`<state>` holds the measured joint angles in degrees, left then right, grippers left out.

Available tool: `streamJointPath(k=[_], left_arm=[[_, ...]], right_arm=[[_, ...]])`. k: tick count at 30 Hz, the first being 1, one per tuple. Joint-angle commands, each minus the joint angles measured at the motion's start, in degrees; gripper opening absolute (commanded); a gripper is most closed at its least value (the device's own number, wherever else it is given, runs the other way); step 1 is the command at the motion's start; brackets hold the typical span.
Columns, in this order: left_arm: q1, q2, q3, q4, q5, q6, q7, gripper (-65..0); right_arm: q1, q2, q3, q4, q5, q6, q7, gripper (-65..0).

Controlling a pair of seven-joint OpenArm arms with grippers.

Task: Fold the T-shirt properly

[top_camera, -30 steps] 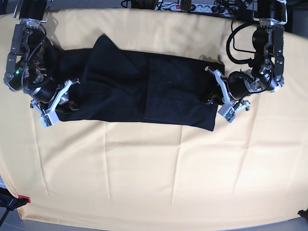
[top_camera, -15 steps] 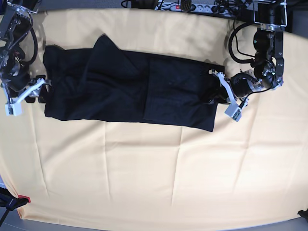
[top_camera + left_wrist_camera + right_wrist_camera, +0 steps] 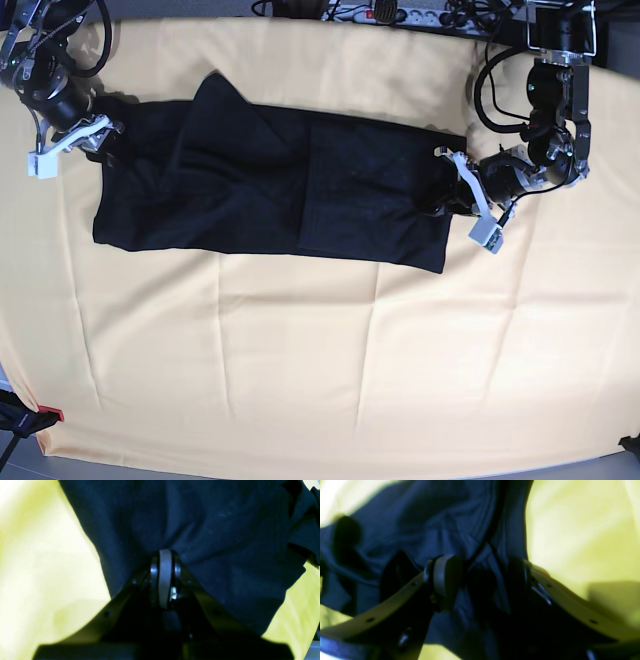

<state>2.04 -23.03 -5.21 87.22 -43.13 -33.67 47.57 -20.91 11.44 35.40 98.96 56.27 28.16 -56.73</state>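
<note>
Matt black cloth T-shirt lies on a creased, pale yellow cloth.

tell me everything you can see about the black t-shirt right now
The T-shirt is plain black, soft, matte fabric, lying flat as a long folded band across the upper part of the yellow cloth, with overlapping layers and one flap angling up near its top edge. The left gripper is shut on one end, puckering the fabric around the pinch. At the other end the right gripper stands open over rumpled folds.
</note>
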Motion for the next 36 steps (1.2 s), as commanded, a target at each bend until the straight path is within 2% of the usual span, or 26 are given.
streamJointPath(k=[1, 5, 11, 15, 17, 20, 25, 31, 32, 34, 36], left_arm=[[-0.17, -0.66, -0.04, 0.15, 1.97, 0.24, 2.64, -65.0], [-0.13, -0.66, -0.04, 0.15, 1.90, 0.22, 2.67, -65.0], [-0.15, -0.66, -0.04, 0.15, 0.96, 0.22, 3.48, -65.0], [-0.17, -0.66, -0.04, 0.15, -0.07, 0.22, 3.48, -65.0], [-0.15, -0.66, -0.04, 0.15, -0.50, 0.20, 3.48, -65.0], [-0.33, -0.66, -0.04, 0.15, -0.50, 0.15, 3.48, -65.0], [-2.05, -1.11, -0.15, 0.20, -3.32, -1.51, 3.50, -65.0], [-5.64, -2.56, -1.09, 1.86, -12.02, -1.49, 6.86, -65.0], [-6.43, -2.69, -1.64, 1.92, -12.83, -1.49, 7.76, -63.0], [-8.00, -2.71, -3.02, 1.92, -13.29, -1.49, 9.49, -51.4], [-8.76, -2.71, -4.68, 1.92, -13.29, -1.49, 9.94, -41.0]], right_arm=[[0.79, 0.70, 0.24, -0.94, 0.28, 0.57, -0.11, -30.2], [3.41, 0.83, 0.24, -7.45, 4.85, 4.55, -1.62, -30.3], [6.54, 0.81, -0.31, -14.43, 14.78, 11.17, -8.35, -30.3], [7.17, 0.81, -1.84, -14.60, 15.91, 11.84, -8.92, -31.4], [7.48, 0.85, -2.03, -14.58, 15.76, 11.84, -8.87, -39.2], [7.78, 1.31, -2.03, -14.58, 15.72, 11.84, -8.81, -65.0], [9.68, 3.78, -2.01, -14.21, 14.62, 11.84, -8.87, -65.0], [10.45, 7.93, -2.01, -8.92, 7.39, 11.84, -8.66, -65.0], [10.45, 8.81, -2.01, -7.58, 5.95, 11.84, -8.50, -65.0], [10.45, 10.62, -1.97, -4.52, 2.45, 11.67, -7.96, -65.0], [10.40, 12.44, -1.97, -1.14, -1.90, 9.51, -7.13, -65.0]])
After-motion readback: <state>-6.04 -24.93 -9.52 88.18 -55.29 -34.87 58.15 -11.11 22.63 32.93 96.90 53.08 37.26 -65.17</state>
